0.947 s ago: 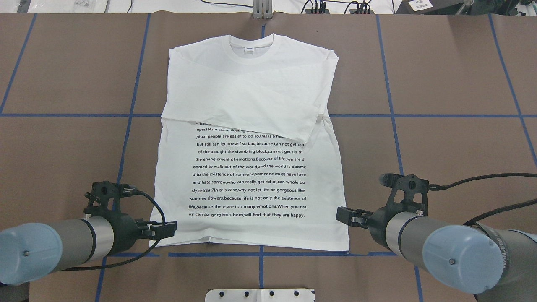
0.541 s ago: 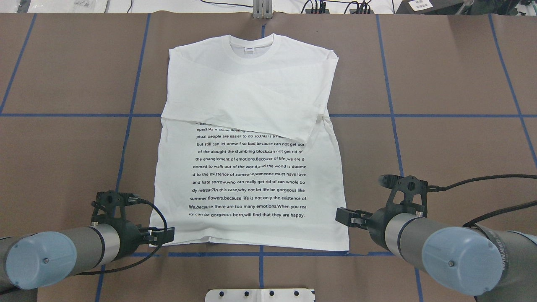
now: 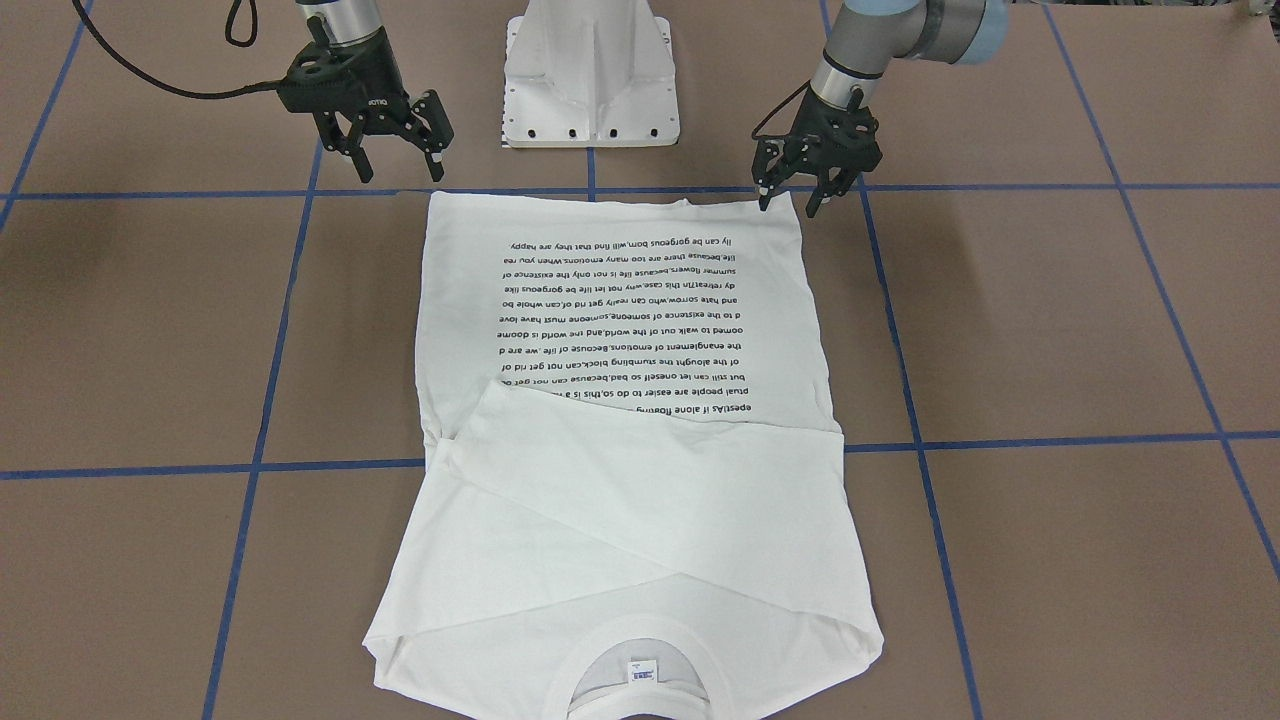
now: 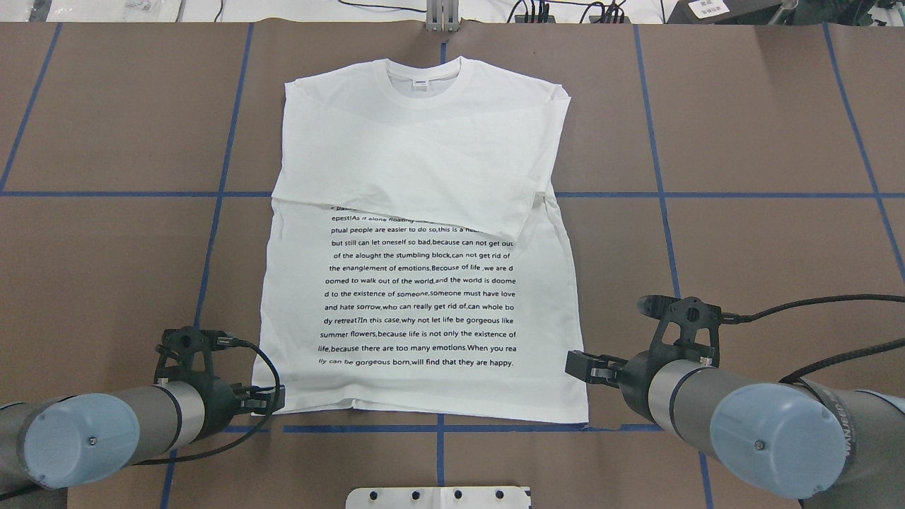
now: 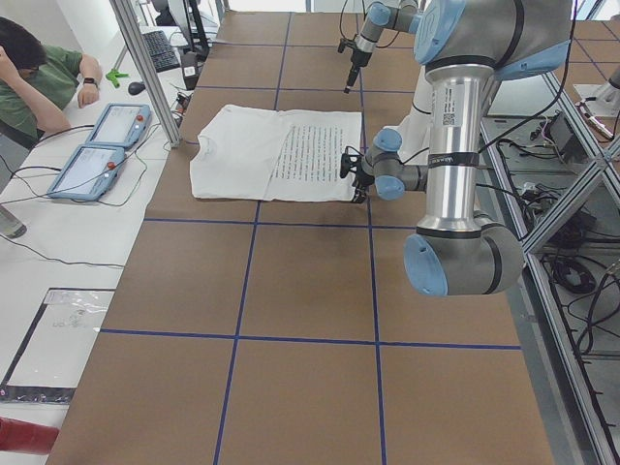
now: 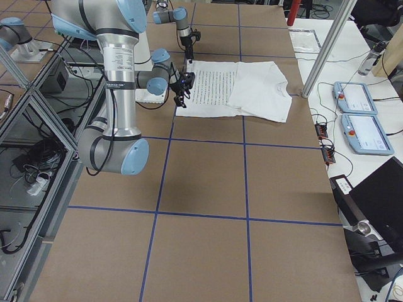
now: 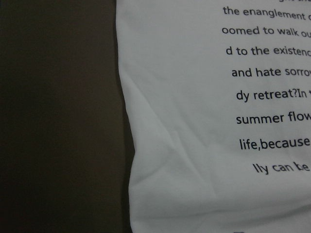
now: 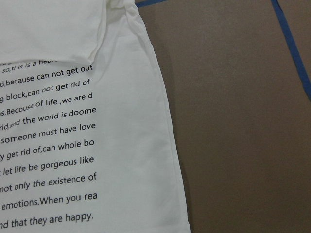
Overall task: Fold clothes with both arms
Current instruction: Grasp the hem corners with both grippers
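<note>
White long-sleeved cotton shirt [image 4: 424, 162] lies flat on the brown table cover with blue tape grid [image 4: 763, 127], straight out from the white metal pedestal base [image 4: 438, 497]. Hem is the edge nearest the base. Ribbed round collar [image 4: 423, 76] and its small label [image 4: 420, 83] are at the end farthest from it. Sleeves [image 4: 452, 191] are folded in across the chest, and the top one covers the first lines of the black printed text block [image 4: 421, 293] (print faces up and reads upright from the base side).

Left gripper [image 3: 790, 200]: fingers apart, nothing between them, at the hem corner on the base's left side. One tip is at the cloth edge, the other over bare table. Can't tell whether it touches the fabric. Its wrist camera shows the shirt's wrinkled side edge, the line starts of the text and dark table.

Right gripper [image 3: 400, 170]: fingers spread wide, empty, just beside the hem corner on the base's right side. Its wrist camera shows the shirt's side edge, the line ends of the text, brown cover and blue tape.
</note>
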Robot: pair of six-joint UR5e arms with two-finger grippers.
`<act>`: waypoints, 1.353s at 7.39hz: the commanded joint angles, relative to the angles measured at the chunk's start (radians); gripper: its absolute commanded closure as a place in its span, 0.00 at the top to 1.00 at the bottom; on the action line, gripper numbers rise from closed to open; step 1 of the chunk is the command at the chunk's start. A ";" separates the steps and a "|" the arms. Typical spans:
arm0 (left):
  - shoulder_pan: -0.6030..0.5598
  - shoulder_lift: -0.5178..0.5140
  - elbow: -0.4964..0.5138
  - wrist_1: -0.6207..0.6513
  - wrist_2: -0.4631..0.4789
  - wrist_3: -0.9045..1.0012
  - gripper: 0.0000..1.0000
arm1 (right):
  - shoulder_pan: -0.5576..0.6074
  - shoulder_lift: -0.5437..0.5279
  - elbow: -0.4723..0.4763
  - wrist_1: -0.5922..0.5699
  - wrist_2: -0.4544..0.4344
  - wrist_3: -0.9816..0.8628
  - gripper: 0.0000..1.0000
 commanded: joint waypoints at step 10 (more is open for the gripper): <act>0.019 -0.014 -0.030 0.066 0.000 0.002 0.00 | -0.023 -0.003 -0.009 0.000 -0.008 0.009 1.00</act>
